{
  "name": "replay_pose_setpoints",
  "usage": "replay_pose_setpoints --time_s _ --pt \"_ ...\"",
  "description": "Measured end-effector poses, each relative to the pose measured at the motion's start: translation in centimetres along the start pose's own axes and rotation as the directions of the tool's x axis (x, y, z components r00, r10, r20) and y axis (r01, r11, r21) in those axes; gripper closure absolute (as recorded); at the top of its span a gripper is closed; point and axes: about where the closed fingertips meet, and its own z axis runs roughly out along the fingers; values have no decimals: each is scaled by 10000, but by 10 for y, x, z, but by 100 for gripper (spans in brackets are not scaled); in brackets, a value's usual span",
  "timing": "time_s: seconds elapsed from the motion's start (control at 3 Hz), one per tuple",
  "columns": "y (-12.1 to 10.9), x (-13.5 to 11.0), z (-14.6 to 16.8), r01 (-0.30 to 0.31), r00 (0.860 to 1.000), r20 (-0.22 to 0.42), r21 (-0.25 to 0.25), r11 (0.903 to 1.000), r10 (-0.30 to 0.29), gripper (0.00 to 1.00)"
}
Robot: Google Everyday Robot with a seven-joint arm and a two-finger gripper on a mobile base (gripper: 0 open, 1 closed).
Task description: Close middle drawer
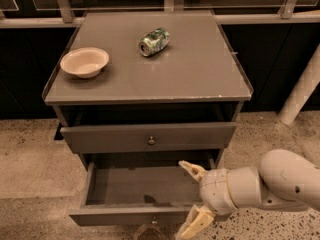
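Middle drawer (125,194) pulled well out, lowest in your view. Your hand (195,196) at its right front corner, fingers spread wide: one over box, other in front of panel; contact unclear. Above, upper drawer (115,136) slightly out. On worktop (200,79): bowl (84,61) left, can (154,41) on its side behind.

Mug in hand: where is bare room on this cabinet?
Cabinet top: bare right of the can and along the front edge; the bowl takes the left. The middle drawer is bare at left; the end effector crowds its right corner.
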Motion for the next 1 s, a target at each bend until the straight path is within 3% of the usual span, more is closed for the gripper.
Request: replay_pose_setpoints --time_s 0.33,1.0 --pt "-2 1 -2 -35 10000 -18 44 10000 35 0" --pt "-2 1 -2 -34 10000 -18 43 10000 34 42"
